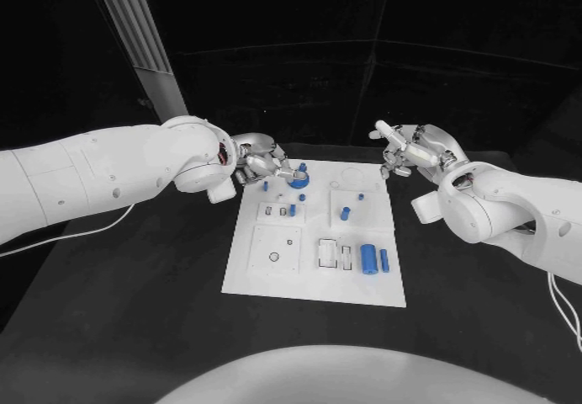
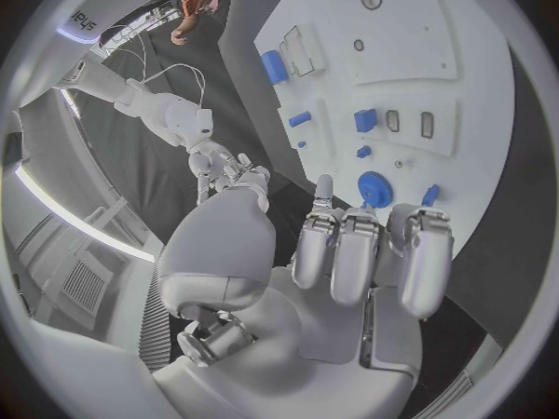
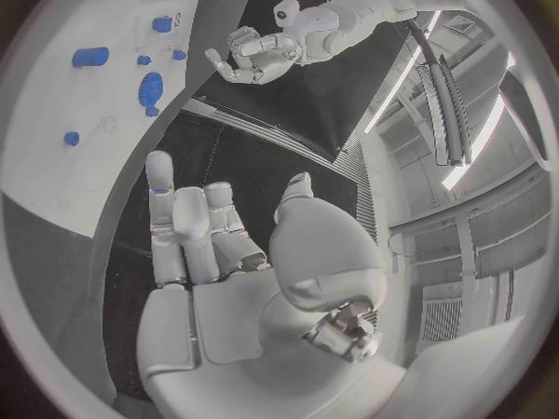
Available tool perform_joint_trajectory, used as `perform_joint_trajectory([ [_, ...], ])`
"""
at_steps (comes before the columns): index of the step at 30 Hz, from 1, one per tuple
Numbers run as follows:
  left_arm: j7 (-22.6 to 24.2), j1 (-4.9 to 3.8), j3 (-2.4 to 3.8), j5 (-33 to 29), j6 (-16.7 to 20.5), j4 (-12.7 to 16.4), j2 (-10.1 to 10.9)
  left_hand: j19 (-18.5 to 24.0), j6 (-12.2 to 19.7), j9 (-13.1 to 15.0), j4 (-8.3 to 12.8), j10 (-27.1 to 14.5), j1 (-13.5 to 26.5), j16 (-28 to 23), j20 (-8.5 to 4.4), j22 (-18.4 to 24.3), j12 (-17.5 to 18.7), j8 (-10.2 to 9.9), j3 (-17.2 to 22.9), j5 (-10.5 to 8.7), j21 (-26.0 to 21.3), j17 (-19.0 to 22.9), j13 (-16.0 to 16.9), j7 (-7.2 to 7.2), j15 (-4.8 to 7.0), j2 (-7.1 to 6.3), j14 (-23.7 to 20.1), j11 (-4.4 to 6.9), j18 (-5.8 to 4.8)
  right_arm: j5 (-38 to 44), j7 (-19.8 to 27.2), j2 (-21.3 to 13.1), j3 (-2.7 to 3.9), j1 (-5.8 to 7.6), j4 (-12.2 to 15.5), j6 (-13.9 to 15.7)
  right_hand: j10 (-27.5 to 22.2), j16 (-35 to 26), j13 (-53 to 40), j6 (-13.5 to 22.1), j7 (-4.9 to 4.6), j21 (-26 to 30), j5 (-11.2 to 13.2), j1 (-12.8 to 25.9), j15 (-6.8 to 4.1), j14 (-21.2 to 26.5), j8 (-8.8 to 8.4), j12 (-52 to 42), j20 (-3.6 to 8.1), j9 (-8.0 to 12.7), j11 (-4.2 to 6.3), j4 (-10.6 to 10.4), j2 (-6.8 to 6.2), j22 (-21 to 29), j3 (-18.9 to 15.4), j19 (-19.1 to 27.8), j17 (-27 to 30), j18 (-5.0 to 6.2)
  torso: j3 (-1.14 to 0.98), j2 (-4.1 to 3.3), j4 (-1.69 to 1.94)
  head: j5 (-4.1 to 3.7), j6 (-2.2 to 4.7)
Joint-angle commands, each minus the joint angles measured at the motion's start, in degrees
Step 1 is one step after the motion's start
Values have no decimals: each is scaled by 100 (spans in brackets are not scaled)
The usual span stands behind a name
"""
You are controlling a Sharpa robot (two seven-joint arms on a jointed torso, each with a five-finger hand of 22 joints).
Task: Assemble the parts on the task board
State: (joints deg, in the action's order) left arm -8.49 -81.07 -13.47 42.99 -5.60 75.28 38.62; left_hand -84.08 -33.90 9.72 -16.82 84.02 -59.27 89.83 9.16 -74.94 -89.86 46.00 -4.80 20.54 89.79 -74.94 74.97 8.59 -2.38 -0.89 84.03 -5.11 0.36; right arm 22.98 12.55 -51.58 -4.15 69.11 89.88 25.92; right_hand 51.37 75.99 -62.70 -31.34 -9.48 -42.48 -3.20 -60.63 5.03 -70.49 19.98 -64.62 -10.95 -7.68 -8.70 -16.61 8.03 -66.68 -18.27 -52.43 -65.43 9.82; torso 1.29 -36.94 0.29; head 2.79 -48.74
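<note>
Black table [image 1: 145,278] carries the task board [image 1: 309,282] lengthwise away from the robot. Left hand [image 1: 261,160], fingers apart, hovers by the blue gear [image 1: 298,179]; right hand [image 1: 415,151] hangs empty, spread.

Black table [image 1: 145,278] carrying the white task board [image 1: 309,282] at its middle, long axis running away from the robot. Blue parts rest on the board: a round disc [image 1: 298,180] at the far end, a small upright piece [image 1: 345,213] near the centre, and a large cylinder [image 1: 367,257] beside a slimmer one [image 1: 384,260] at the near right.
</note>
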Motion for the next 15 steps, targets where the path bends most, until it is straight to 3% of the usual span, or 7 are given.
perform_joint_trajectory([
  [1, -687, 13, 4, 176, -472, -61, -54, -592, -36, 272, -6, 598, 18, 17, -92, -1506, -14, 282, -56, -407, 21, -1506, 1503, -71, 78, 160, 597, 96, -36, -105, -37, 8, 2, 9, -10, -94, -41, -25, 60, 127, -365, 60, 39, -1, 5, 88, 179, -54, -19, -50, -16, -1, 83, 15, -84, -14, 68, 52, -3, 0, 3, -10, -4],
  [3, -794, 24, 4, 177, -577, -95, -90, -592, -7, 507, -4, 598, 40, 17, -141, -1506, -14, 478, -108, -537, 21, -1506, 1503, -125, 121, 275, 597, 133, -36, -105, -46, 9, 2, 8, -16, -98, -24, -13, 54, 143, -366, 65, 40, 3, 5, 76, 204, -72, -20, -56, -17, -2, 84, 16, -96, -18, 58, 53, -2, -3, -1, -18, -2],
  [6, -1006, 41, 5, 179, -770, -168, -169, -592, 15, 839, -1, 598, 41, 17, -192, -1506, -14, 724, -196, -583, 21, -1506, 1503, -182, 179, 387, 597, 191, -36, -106, -51, 11, 2, 8, -27, -101, 11, 30, 42, 176, -367, 69, 40, 10, 5, 27, 257, -111, -20, -70, -17, -2, 89, 14, -120, -32, 12, 53, 0, -5, -1, -20, -2],
  [11, -1391, 67, 5, 184, -1003, -255, -268, -592, 81, 1136, -3, 598, 154, 17, -234, -1506, -14, 853, -364, -649, 21, -1506, 1503, -216, 217, 418, 597, 222, -36, -106, -67, 12, 1, 8, -40, -104, 49, 251, 72, 293, -364, -27, 42, -4, -2, -238, 467, -201, -16, -120, -12, 1, 112, -54, -189, -177, -236, 40, 2, -9, -9, -15, -18],
  [15, -1600, 85, 5, 187, -1098, -316, -333, -592, 134, 1336, 3, 598, 279, 17, -253, -1506, -14, 873, -507, -865, 21, -1506, 1503, -225, 231, 440, 597, 235, -36, -106, -90, 14, 1, 7, -45, -115, 530, 1018, -201, 446, -364, -1955, 56, -34, -4, -1237, 757, -615, -13, -174, -11, -9, 153, -1052, -261, -1639, -1439, -333, -3, -2, 4, -33, -38],
])
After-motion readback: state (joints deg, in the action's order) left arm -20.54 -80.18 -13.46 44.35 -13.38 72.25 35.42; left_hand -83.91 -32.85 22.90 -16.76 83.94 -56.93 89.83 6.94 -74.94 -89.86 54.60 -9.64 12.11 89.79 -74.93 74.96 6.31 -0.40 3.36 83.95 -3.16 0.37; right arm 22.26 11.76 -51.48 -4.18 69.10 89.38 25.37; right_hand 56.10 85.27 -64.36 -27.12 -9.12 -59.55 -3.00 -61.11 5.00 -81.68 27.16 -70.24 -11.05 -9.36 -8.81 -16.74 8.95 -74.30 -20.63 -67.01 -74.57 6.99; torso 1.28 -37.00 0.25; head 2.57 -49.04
